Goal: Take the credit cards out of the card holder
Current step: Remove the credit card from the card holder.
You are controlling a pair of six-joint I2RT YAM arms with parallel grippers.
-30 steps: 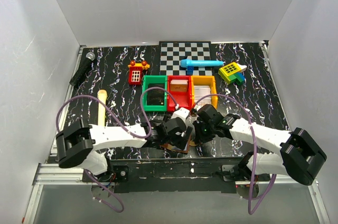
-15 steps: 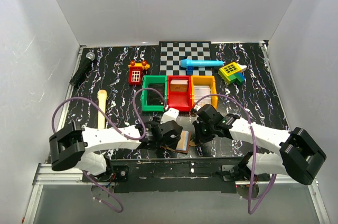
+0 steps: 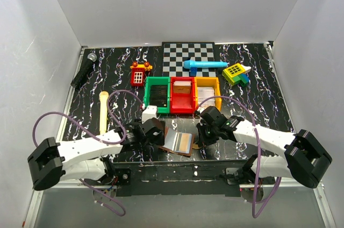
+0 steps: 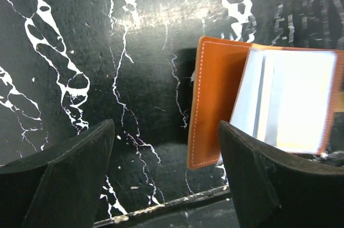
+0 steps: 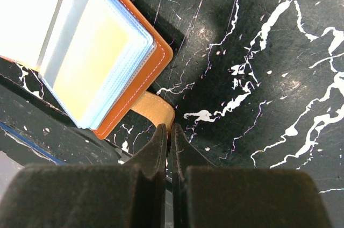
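The card holder [image 3: 180,143] lies open near the table's front edge, its orange-brown cover [image 4: 215,93] underneath and pale clear sleeves [image 5: 91,50] on top. A yellowish card [image 5: 107,58] shows through the top sleeve. My right gripper [image 5: 171,128] is shut on the holder's tan strap [image 5: 158,111] at its right side. My left gripper [image 4: 165,131] stands open just left of the holder, above bare table, and the cover's left edge lies close to its right finger [image 4: 258,174]. From above, the left gripper [image 3: 160,134] and the right gripper [image 3: 201,139] flank the holder.
Green [image 3: 157,94], red [image 3: 183,94] and orange [image 3: 207,92] bins stand just behind the holder. Farther back are a checkerboard [image 3: 188,53], a blue toy [image 3: 204,65], a yellow toy [image 3: 235,73] and a red toy phone [image 3: 139,75]. On the left are a microphone [image 3: 84,70] and a wooden stick [image 3: 103,112].
My left arm has drawn back to the left, off the card holder, which now lies uncovered and open. The right gripper has stayed shut on the strap.
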